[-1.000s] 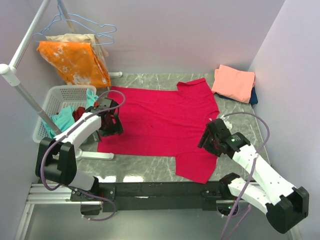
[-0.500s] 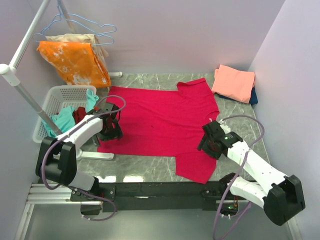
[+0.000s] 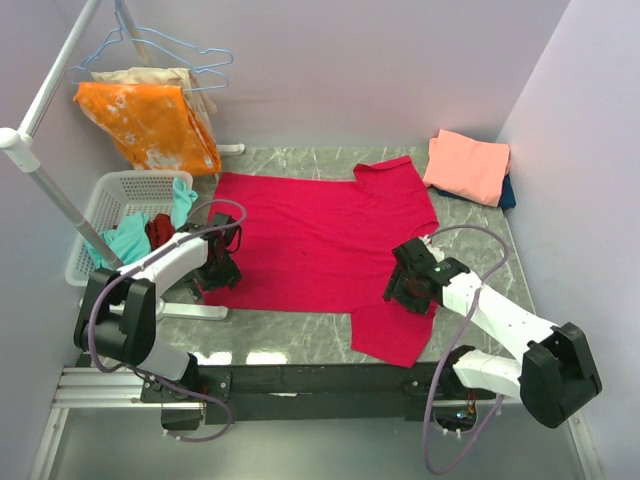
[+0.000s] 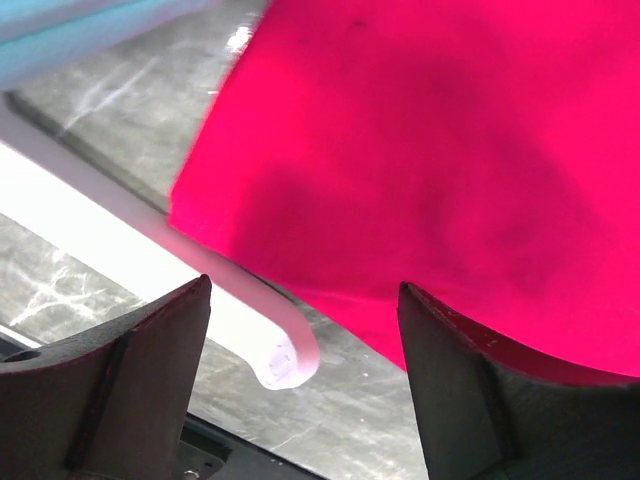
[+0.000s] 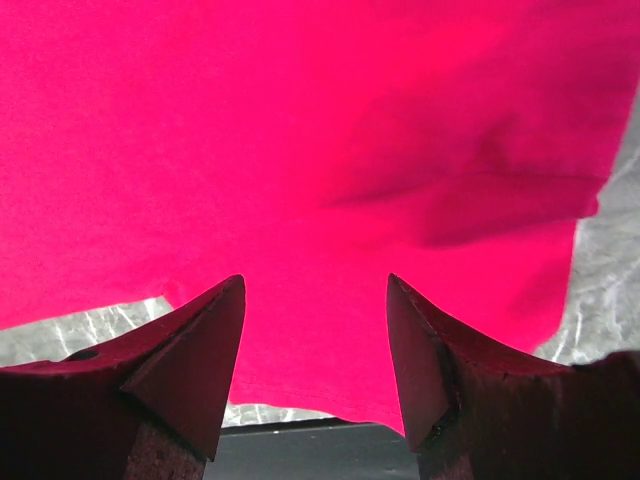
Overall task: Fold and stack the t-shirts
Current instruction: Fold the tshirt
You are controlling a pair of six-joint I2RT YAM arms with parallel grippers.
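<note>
The crimson-red t-shirt (image 3: 320, 235) lies spread flat on the marble table, with one sleeve toward the near edge. A folded salmon-pink t-shirt (image 3: 468, 165) rests on a dark blue one (image 3: 508, 194) at the back right. My left gripper (image 3: 213, 275) hovers open at the red shirt's near left corner. In the left wrist view my left gripper (image 4: 305, 285) frames the shirt's edge (image 4: 450, 150) and bare table. My right gripper (image 3: 405, 290) is open just above the near sleeve. In the right wrist view red cloth (image 5: 300, 120) fills the gap of my right gripper (image 5: 315, 280), and nothing is pinched.
A white laundry basket (image 3: 105, 205) with teal and dark red cloth stands at the left. Behind it is a clothes rack with an orange blotched cloth (image 3: 150, 120). The rack's white foot (image 4: 270, 340) runs beside the shirt corner. Walls close in on the left, back and right.
My left gripper has moved nearer along the shirt's left edge to its near corner. My right gripper has shifted left over the near sleeve. The shirt lies as before.
</note>
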